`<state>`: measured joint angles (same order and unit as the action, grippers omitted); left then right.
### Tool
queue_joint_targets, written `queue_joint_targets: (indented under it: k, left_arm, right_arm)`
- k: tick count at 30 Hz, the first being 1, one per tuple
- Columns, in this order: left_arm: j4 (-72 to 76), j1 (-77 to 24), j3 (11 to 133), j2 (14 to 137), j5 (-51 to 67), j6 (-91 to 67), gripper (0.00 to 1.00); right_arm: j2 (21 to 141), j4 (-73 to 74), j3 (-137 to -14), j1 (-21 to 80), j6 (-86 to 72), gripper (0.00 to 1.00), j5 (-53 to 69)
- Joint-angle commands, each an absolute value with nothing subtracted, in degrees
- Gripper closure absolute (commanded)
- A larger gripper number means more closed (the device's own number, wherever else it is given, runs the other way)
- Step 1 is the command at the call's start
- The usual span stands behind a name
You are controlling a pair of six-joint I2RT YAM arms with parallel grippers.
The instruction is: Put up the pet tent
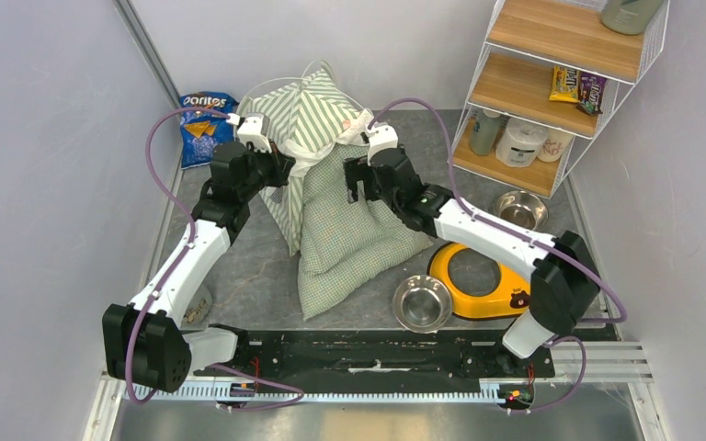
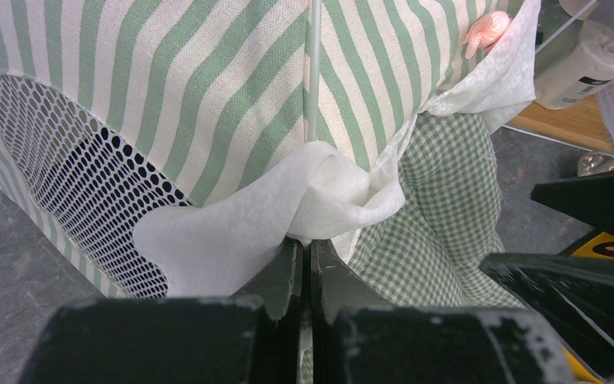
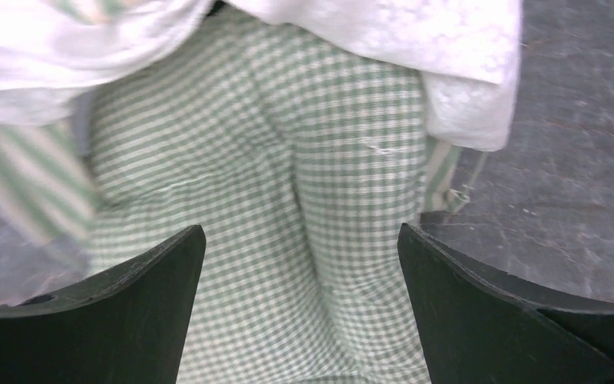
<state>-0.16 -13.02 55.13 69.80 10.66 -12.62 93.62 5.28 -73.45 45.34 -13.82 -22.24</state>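
From above, the pet tent (image 1: 308, 110) is seen slumped at twelve o'clock on the table (image 1: 239, 266), the checked cushion (image 1: 349, 230) spilling toward six. In the left wrist view, the left gripper (image 2: 305, 248) is clamped on the tent's white flap (image 2: 288, 204), below a thin pole (image 2: 313, 72). In the right wrist view, the right gripper (image 3: 302, 264) is spread wide, empty, over the cushion. The fabric is judged light and limp; the pole is better gripped.

Robot lab cell: grey partition walls (image 1: 46, 138), staged shelf (image 1: 524, 87) w/ snacks (image 1: 577, 87).
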Motion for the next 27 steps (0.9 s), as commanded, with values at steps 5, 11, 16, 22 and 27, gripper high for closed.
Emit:
queue_joint_targets:
  k: [5, 11, 16, 22, 27]
  left_arm:
    - [-5.2, -13.4, 55.9, 70.3, 10.7, -13.9, 0.98]
    - [-5.6, -13.4, 55.8, 70.3, 10.8, -13.8, 0.98]
    - [-6.1, -13.5, 55.8, 70.3, 10.8, -13.5, 0.98]
    - [-6.8, -13.5, 56.0, 70.2, 11.2, -12.3, 0.98]
    - [-6.9, -13.4, 55.8, 69.7, 13.4, -10.2, 0.98]
  right_arm:
    - [91.8, 7.8, -70.1, 52.1, -11.4, 0.03, -9.4]
    - [97.3, 6.0, -66.8, 52.6, -14.3, 0.03, -8.3]
    - [102.7, 4.0, -68.1, 52.6, -12.8, 0.20, -10.6]
    - [101.3, 3.5, -71.3, 52.6, -10.8, 0.90, -14.3]
    - [99.6, 10.0, -78.0, 51.3, -9.4, 1.00, -11.5]
